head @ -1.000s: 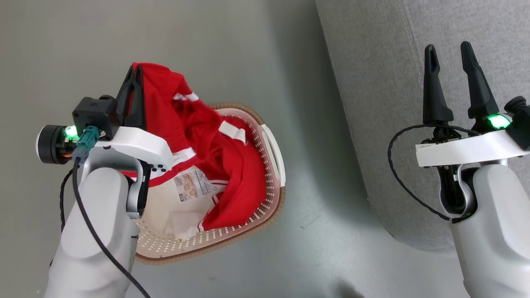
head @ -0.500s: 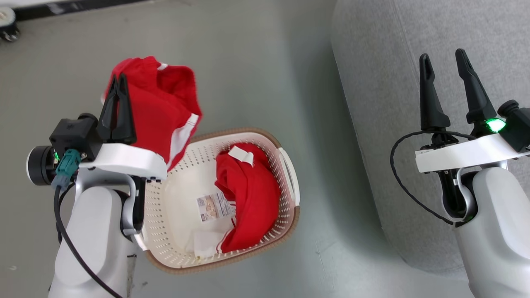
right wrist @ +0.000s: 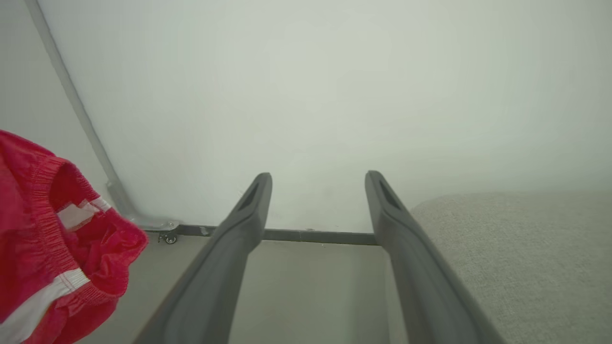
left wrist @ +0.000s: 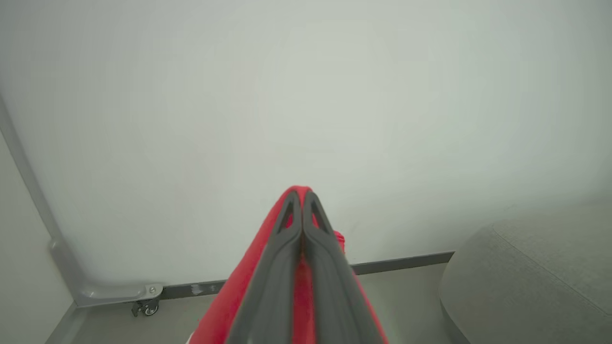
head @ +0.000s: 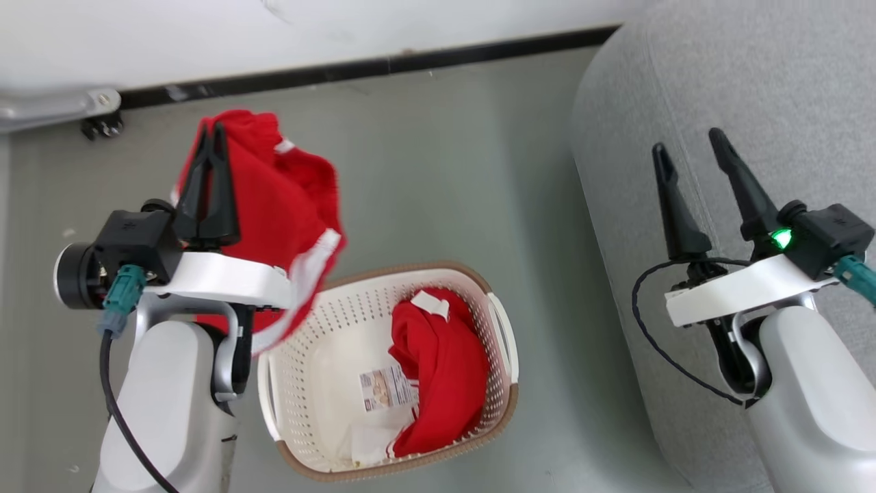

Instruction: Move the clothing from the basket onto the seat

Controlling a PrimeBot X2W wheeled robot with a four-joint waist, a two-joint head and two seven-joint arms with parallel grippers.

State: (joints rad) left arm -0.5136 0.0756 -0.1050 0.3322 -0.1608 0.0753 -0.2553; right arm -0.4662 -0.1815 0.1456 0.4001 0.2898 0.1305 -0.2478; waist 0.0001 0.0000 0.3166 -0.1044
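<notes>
Basket of cream-white perforated plastic with a brown rim (head: 321, 329) at lower centre of the head view, on grey floor (head: 445, 157). Inside, against the basket's right wall, a crumpled red garment with a white tag (head: 441, 370) beside a barcode sticker (head: 385, 389). At upper left, left gripper (head: 211, 130) pinched tight on a second red garment with white stripes (head: 280, 198), lower hem crossing the basket's upper-left rim in the frame. At right, right gripper (head: 687, 140) spread wide, holding nothing, over the large rounded light grey fabric seat (head: 684, 89).

Left wrist view: left gripper (left wrist: 302, 193) at bottom centre, fingers pressed together, second red garment (left wrist: 229, 306) bulging on both sides; seat (left wrist: 526, 277) at lower right.

Right wrist view: right gripper (right wrist: 319, 176) wide and empty at centre; second red garment (right wrist: 43, 248) at left edge, seat (right wrist: 516, 248) at lower right.
</notes>
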